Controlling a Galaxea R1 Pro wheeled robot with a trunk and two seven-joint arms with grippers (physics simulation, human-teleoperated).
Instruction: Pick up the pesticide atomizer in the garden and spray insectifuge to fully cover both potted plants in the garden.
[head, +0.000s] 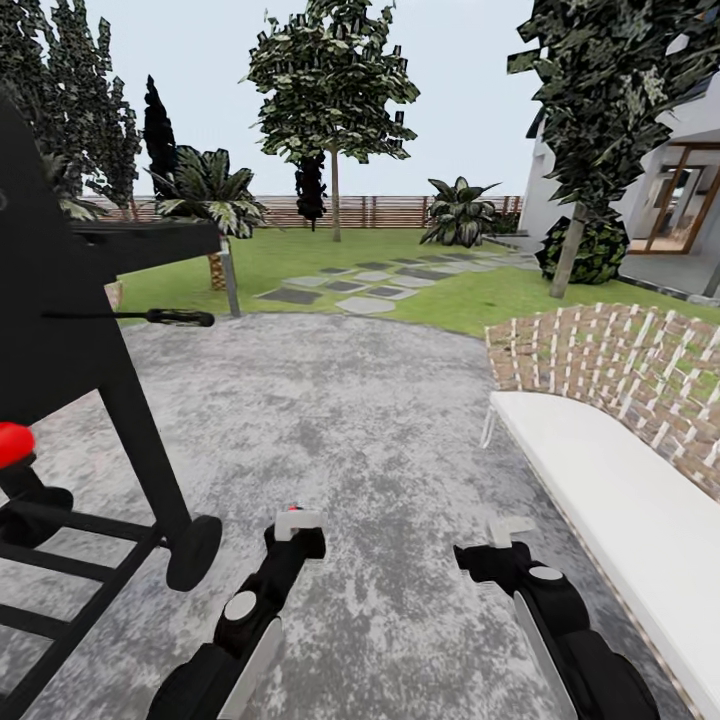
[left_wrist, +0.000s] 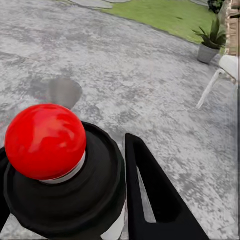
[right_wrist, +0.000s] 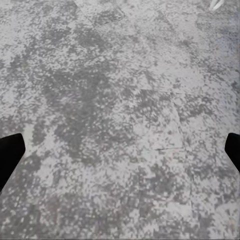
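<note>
pesticide atomizer (left_wrist: 65, 190), dark body, red dot (glossy)

grill (head: 80, 330) left on patio (head: 340, 420) | seat (head: 620, 480) right | lawn (head: 300, 255) behind, fence (head: 380, 210) beyond

Mottled grey paved patio (head: 330, 420) underfoot, bordered by green lawn (head: 300, 255) crossed by grey stepping stones (head: 345, 290); brown slatted fence (head: 380, 210) along the far edge under a pale overcast sky. Black wheeled grill (head: 90, 330) stands at left, wicker-backed bench with white cushion (head: 610, 480) at right. Dark trees (head: 335, 80) and palms (head: 210, 195) on the lawn; white house with wood-framed glazing (head: 680, 200) at far right.
</note>
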